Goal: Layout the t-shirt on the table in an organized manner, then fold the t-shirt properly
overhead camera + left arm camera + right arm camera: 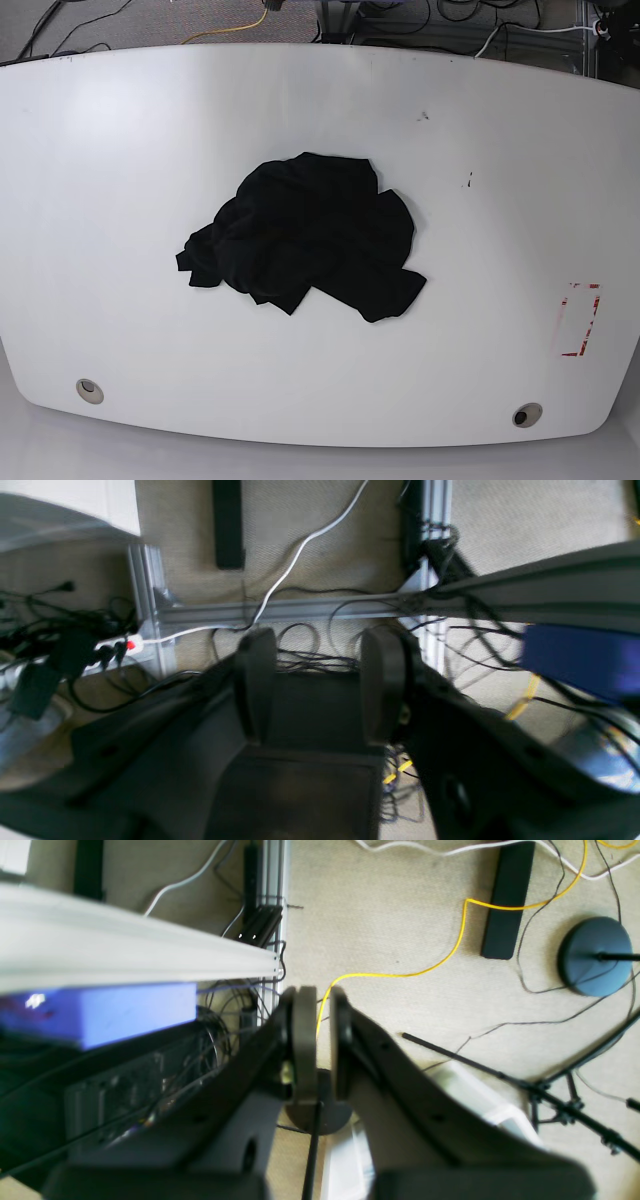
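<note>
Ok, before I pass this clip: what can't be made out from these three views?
- T-shirt: base view shows a crumpled heap; collar, lettering and sleeves are lost in its folds.
- Both arms: outside the base view, so their place over the table is unknown.
- Left gripper: blurred, jaws apart, over floor cables only.
- Right gripper: nearly closed, nothing between the jaws; neither wrist view shows the shirt.

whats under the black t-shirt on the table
The crumpled t-shirt lies in a heap on the white table. Only bare tabletop shows around it; whatever is beneath the heap is covered, so nothing more can be told.
</note>
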Controlling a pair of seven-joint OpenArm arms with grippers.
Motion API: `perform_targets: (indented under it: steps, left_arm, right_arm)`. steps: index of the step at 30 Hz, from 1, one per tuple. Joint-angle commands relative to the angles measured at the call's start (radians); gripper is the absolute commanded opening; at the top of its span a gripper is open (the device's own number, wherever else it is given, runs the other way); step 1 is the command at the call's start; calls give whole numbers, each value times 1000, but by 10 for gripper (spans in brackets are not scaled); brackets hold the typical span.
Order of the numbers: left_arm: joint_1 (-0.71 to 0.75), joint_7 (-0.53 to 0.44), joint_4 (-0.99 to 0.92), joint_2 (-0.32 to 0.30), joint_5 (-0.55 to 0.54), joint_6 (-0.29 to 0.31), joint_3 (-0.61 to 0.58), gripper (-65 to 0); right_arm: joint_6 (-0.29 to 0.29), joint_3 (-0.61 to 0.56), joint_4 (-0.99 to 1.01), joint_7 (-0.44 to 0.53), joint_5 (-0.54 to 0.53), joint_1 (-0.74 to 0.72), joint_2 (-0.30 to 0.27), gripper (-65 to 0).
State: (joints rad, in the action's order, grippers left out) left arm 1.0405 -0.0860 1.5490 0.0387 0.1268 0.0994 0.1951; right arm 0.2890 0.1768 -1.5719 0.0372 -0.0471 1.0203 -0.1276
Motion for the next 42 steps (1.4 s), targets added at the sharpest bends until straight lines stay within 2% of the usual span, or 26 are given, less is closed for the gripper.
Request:
perform_targets:
  steps: [1,6,12,18,27,31,42]
  left_arm:
    - [60,-19,80,-1,-5,-5,2,-399]
    - [128,-21,190,0,-8,-5,-1,-399]
    - [206,-21,310,-3,-117,-5,4,-399]
    - [263,-21,391,-43,-151,-5,4,-399]
    - [269,-27,442,-47,-152,-5,4,-399]
    - [269,-27,443,-47,-152,-5,16,-399]
    - [122,-27,443,-47,-152,-5,79,-397]
  right_arm:
    - [5,2,-86,14,-4,61,-1,-610]
    - [5,2,-212,-16,-4,136,-1,-610]
    - [-1,2,-345,-20,-9,219,-1,-610]
    - [-3,26,-437,-20,-84,289,-1,-610]
    - [5,111,-462,-13,-191,289,-2,-612]
    - [6,114,-465,-12,-210,276,-8,-612]
    - [6,111,-467,-12,-213,101,-4,-612]
